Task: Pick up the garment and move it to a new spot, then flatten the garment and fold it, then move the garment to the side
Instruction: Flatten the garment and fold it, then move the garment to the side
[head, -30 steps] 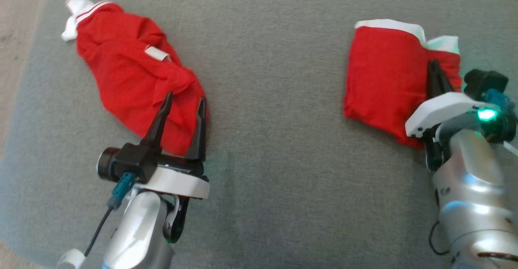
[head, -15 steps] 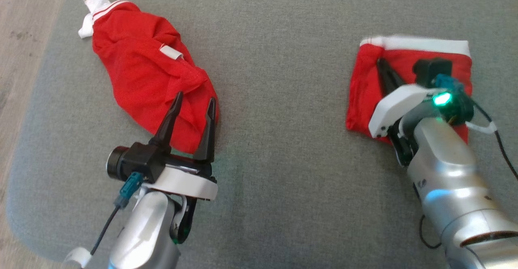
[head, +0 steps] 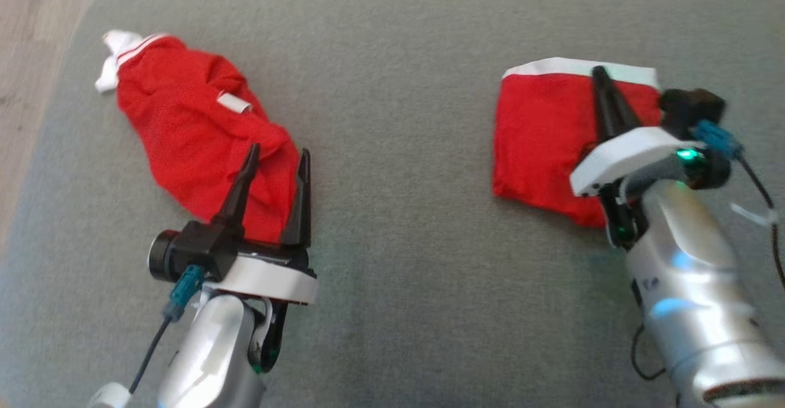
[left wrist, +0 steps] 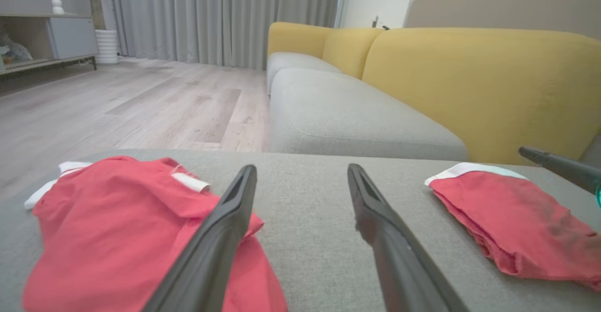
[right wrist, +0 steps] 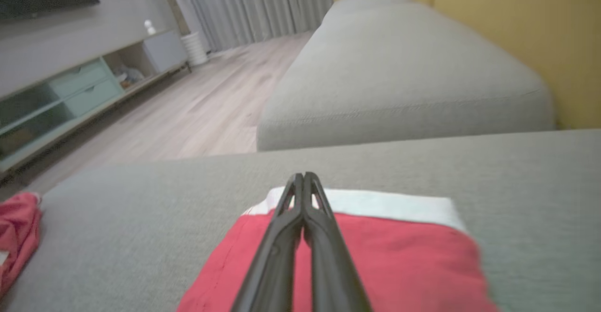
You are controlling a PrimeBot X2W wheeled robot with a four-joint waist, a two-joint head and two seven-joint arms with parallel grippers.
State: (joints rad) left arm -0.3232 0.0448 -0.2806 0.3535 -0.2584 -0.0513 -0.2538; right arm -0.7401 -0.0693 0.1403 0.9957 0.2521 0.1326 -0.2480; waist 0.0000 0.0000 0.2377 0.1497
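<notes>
Two red garments with white bands lie on the grey cushion (head: 405,150). A crumpled garment (head: 196,138) is at the left, a folded garment (head: 539,138) at the right. My left gripper (head: 279,150) is open, its fingers straddling the near end of the crumpled garment (left wrist: 117,218); from the left wrist, the left gripper (left wrist: 301,169) holds nothing. My right gripper (head: 599,72) is shut and lies along the folded garment (right wrist: 404,255), with the right gripper (right wrist: 304,176) tips at its white band and no cloth visibly between them.
The cushion's rounded left edge drops to a wooden floor (head: 24,58). Another grey seat (left wrist: 338,115) and a yellow sofa back (left wrist: 483,82) stand beyond the far edge. A low cabinet (right wrist: 80,96) lines the wall. Bare cushion lies between the two garments.
The head camera has shifted. My shut right gripper has swept up across the folded garment to its white band, which now lies straight and flat. The left gripper stays open over the crumpled garment.
</notes>
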